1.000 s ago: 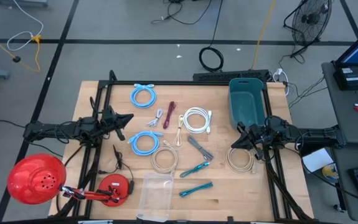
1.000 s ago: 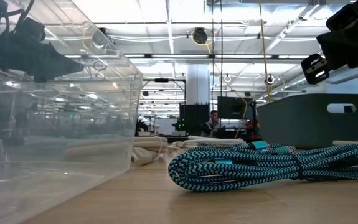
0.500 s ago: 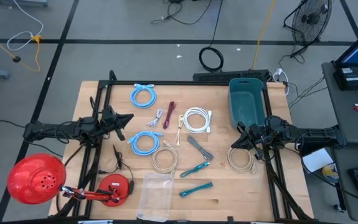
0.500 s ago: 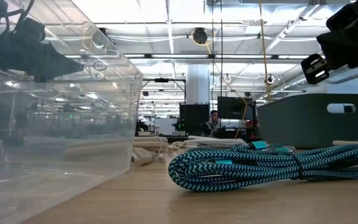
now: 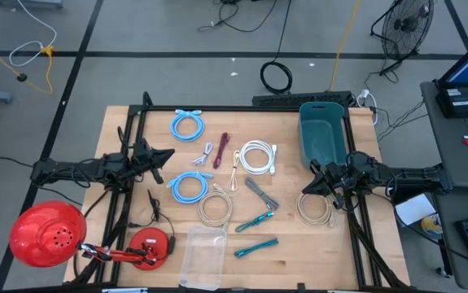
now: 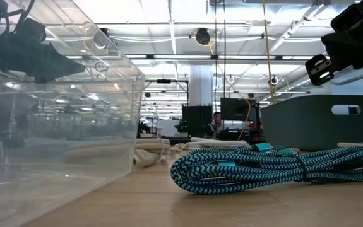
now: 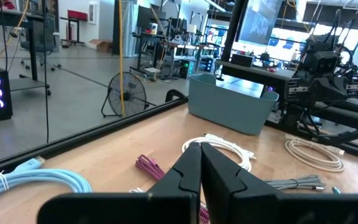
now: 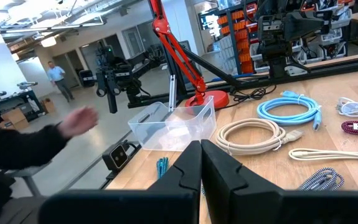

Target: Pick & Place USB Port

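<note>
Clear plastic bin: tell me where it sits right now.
In the high view the clear plastic bin sits at the table's near edge, below the beige cable coil and left of the lower teal braided cable.

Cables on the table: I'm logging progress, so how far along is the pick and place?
Nothing looks done: the teal bin and the clear container both look empty. Nothing is in hand; the left tool and right tool are shut and hold nothing. All the cables, such as the white coil, remain on the table.

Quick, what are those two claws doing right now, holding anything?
Left claw: closed, holding nothing.
Right claw: closed, holding nothing.
</note>
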Robot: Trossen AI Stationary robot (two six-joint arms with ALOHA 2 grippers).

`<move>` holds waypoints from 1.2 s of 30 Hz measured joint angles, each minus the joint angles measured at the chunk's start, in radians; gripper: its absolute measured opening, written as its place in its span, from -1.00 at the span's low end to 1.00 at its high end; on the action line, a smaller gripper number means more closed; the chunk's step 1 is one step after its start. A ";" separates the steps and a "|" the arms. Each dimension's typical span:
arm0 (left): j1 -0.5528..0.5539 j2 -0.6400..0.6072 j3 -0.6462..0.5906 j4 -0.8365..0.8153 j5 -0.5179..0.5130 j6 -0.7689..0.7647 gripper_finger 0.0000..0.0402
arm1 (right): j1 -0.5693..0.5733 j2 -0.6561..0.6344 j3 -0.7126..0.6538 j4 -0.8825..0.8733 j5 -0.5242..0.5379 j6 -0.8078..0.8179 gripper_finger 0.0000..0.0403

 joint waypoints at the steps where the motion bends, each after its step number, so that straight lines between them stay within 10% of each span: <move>1: 0.000 0.000 0.000 0.000 0.000 0.000 -0.95 | 0.000 0.000 0.000 0.000 0.000 0.000 -1.00; 36: 0.004 -0.001 0.001 0.548 -0.027 -0.043 -0.95 | 0.000 0.000 -0.001 0.650 0.318 -0.232 -1.00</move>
